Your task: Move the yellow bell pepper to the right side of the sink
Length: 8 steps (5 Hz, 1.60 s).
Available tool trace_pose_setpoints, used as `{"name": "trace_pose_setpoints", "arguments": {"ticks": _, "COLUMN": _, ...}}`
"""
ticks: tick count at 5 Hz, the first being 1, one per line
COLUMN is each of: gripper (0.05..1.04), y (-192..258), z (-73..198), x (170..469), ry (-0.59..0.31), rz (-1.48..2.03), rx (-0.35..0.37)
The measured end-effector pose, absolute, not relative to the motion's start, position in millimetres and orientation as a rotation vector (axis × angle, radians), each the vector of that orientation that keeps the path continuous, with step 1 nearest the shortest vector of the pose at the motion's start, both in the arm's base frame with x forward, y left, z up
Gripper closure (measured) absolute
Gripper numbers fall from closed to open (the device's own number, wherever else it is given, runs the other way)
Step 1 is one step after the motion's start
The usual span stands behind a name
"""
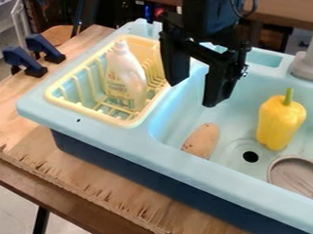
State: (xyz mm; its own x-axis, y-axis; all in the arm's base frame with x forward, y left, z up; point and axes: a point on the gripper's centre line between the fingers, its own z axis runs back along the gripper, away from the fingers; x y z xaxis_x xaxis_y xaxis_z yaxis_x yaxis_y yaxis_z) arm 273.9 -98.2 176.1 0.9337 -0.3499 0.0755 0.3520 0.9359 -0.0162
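- The black robot arm (210, 11) comes in from the top edge and points downward, its black two-finger gripper (192, 94) hanging above the light blue plastic sink (120, 136), over the divide between rack and basin.
- The gripper's fingers stand apart, with nothing between them.
- To the gripper's left in the view, a white plastic bottle (125, 79) with a printed label stands, slightly tilted, in the pale yellow slatted dish rack (130, 123) at the sink's left end.
- Below the gripper in the view, a tan, oval toy potato (202, 140) lies in the basin beside its near left corner.
- Right of the potato are the round black drain hole (251, 157) and a yellow toy pepper (280, 121) with a green stem.
- A round, shallow grey-brown dish (299, 179) lies by the basin's near edge.
- Two dark blue clamps (33, 56) sit on the wooden bench (83, 178), beyond the sink's left end.
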Motion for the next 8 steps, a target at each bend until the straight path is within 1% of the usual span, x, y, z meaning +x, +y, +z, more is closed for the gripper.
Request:
{"name": "trace_pose_setpoints", "arguments": {"ticks": 1, "gripper": 0.078, "y": -100, "z": 168, "x": 274, "ry": -0.049, "rz": -0.353, "rx": -0.027}}
{"name": "trace_pose_setpoints", "arguments": {"ticks": 2, "gripper": 0.077, "y": -120, "z": 166, "x": 280, "ry": -0.126, "rz": -0.296, "rx": 0.0}}
{"name": "trace_pose_setpoints", "arguments": {"ticks": 3, "gripper": 0.078, "y": -145, "z": 169, "x": 292, "ry": -0.249, "rz": -0.249, "rx": -0.062}}
{"name": "trace_pose_setpoints", "arguments": {"ticks": 4, "gripper": 0.078, "y": -163, "z": 160, "x": 304, "ry": -0.232, "rz": -0.276, "rx": -0.112}}
{"name": "trace_pose_setpoints", "arguments": {"ticks": 5, "gripper": 0.077, "y": -178, "z": 166, "x": 319, "ry": -0.241, "rz": -0.267, "rx": -0.093}}
{"name": "trace_pose_setpoints", "arguments": {"ticks": 6, "gripper": 0.078, "y": -184, "z": 164, "x": 331, "ry": -0.224, "rz": -0.241, "rx": -0.07}}
{"name": "trace_pose_setpoints", "arguments": {"ticks": 7, "gripper": 0.078, "y": -187, "z": 162, "x": 341, "ry": -0.204, "rz": -0.242, "rx": -0.058}}
{"name": "trace_pose_setpoints", "arguments": {"ticks": 8, "gripper": 0.078, "y": -183, "z": 155, "x": 344, "ry": -0.16, "rz": -0.22, "rx": -0.044}}
